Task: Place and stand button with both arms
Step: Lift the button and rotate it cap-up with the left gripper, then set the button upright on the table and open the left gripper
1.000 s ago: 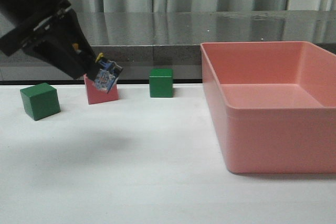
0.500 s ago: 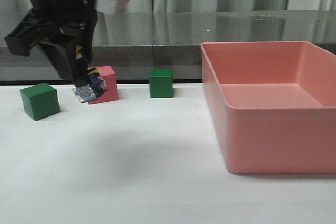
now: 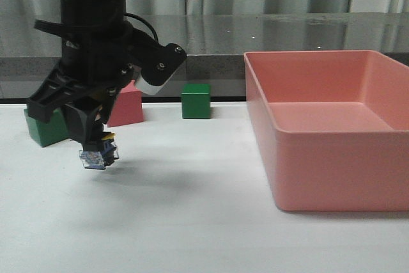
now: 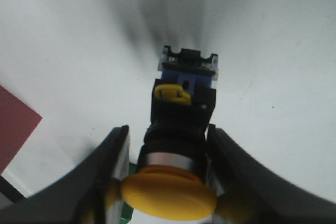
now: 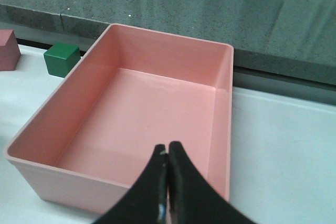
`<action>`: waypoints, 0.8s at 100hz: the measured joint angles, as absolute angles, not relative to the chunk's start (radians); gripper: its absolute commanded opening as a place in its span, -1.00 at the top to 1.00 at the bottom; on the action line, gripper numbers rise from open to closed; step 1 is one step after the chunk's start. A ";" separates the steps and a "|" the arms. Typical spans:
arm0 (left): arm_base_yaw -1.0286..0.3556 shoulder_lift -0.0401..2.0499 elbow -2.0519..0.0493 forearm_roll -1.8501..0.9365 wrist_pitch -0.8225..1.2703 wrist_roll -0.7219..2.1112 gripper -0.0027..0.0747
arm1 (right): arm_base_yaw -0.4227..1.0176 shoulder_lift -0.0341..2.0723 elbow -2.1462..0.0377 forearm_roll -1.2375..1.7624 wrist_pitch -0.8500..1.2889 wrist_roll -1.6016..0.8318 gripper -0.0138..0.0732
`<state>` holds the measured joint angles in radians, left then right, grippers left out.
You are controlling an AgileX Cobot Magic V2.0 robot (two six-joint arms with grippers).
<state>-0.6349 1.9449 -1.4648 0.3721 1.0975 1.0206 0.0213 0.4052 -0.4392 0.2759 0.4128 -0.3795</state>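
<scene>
My left gripper (image 3: 97, 145) is shut on the button (image 3: 98, 155) and holds it upright just above the white table, at the front left. In the left wrist view the button (image 4: 178, 129) sits between the two fingers (image 4: 113, 161), yellow cap toward the camera, clear-blue base pointing down at the table. The left arm (image 3: 96, 49) stands tall over it. My right gripper (image 5: 167, 153) is shut with nothing in it and hangs above the near wall of the pink bin (image 5: 142, 114). The right arm does not show in the front view.
A large pink bin (image 3: 332, 158) fills the right side of the table. A pink cube (image 3: 126, 105) and a green cube (image 3: 195, 100) stand at the back; another green cube (image 3: 43, 127) sits at the left, partly behind the arm. A grey ledge runs behind.
The left arm has swung from a slant to vertical and come down and forward, carrying the button from in front of the pink cube to just above the table.
</scene>
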 measured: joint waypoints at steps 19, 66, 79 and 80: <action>-0.635 1.963 -1.466 0.376 1.098 1.011 0.98 | 0.021 0.405 -0.439 0.276 0.413 -0.380 0.82; -0.635 1.994 -1.470 0.377 1.107 1.011 0.95 | 0.021 0.405 -0.439 0.276 0.413 -0.380 0.82; -0.635 1.994 -1.470 0.377 1.107 1.011 0.67 | 0.021 0.405 -0.439 0.276 0.413 -0.380 0.82; -0.635 1.994 -1.470 0.377 1.107 1.011 0.62 | 0.021 0.405 -0.439 0.276 0.413 -0.380 0.82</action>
